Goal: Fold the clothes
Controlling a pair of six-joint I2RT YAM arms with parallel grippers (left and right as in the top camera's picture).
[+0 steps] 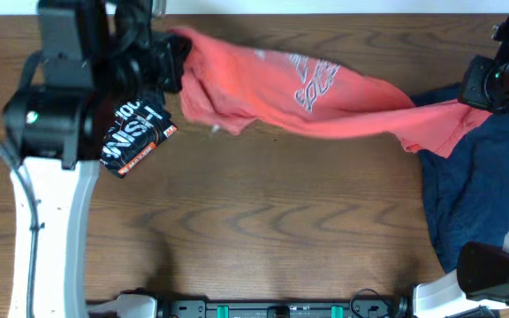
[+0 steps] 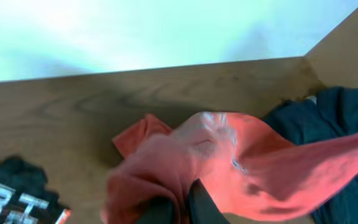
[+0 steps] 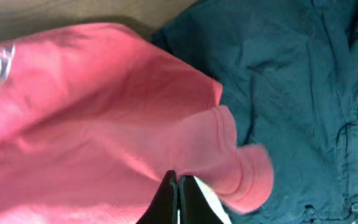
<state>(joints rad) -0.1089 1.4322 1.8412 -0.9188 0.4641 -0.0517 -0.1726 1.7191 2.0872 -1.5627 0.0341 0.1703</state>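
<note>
A coral-red T-shirt [image 1: 299, 88] with a pale print hangs stretched across the far side of the table between my two grippers. My left gripper [image 1: 173, 60] is shut on its left end; in the left wrist view the fingers [image 2: 182, 202] pinch bunched red cloth [image 2: 229, 155]. My right gripper [image 1: 489, 88] is shut on the shirt's right end; in the right wrist view the fingers [image 3: 178, 186] pinch the red hem [image 3: 135, 124].
A dark navy garment [image 1: 475, 194] lies heaped at the right side, also in the right wrist view [image 3: 297, 81]. A black garment with white lettering [image 1: 135, 137] lies at the left under my left arm. The wooden table [image 1: 272, 221] spreads in front.
</note>
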